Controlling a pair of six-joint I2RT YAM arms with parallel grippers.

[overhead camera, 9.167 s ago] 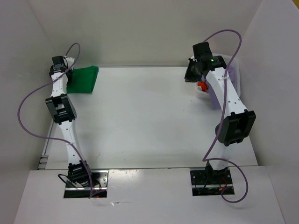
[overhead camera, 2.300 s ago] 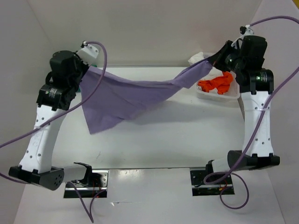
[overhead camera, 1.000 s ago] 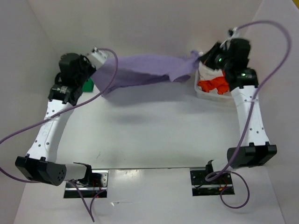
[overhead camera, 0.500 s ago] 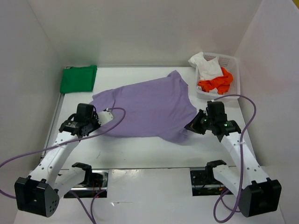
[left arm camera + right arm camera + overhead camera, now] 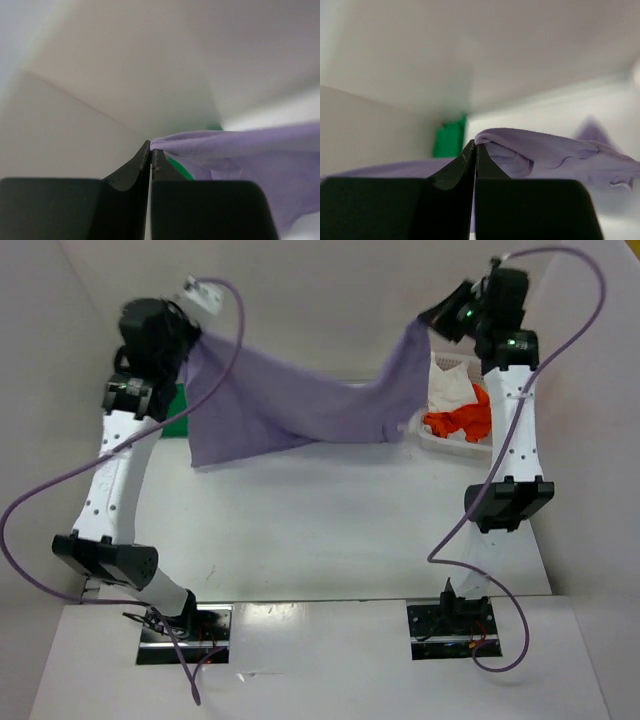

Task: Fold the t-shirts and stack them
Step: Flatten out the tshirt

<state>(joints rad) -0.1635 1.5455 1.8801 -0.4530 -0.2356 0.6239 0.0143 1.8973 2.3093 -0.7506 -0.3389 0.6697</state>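
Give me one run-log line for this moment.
left gripper: shut on purple t-shirt | right gripper: shut on purple t-shirt | shirt: stretched between raised arms | green t-shirt: far-left corner

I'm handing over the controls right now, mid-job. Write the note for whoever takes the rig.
Left gripper: shut on one edge of the lavender t-shirt, raised at far left.
Right gripper: shut on the opposite edge, raised at far right near the basket.
The lavender t-shirt hangs between them off the table, unfolded.
Green t-shirt: far left on the table, largely hidden by the left arm; its fold cannot be confirmed.
White t-shirt and orange-red t-shirt: crumpled in the basket.
Left to do: lay the lavender one flat, fold, stack; then white and orange-red.
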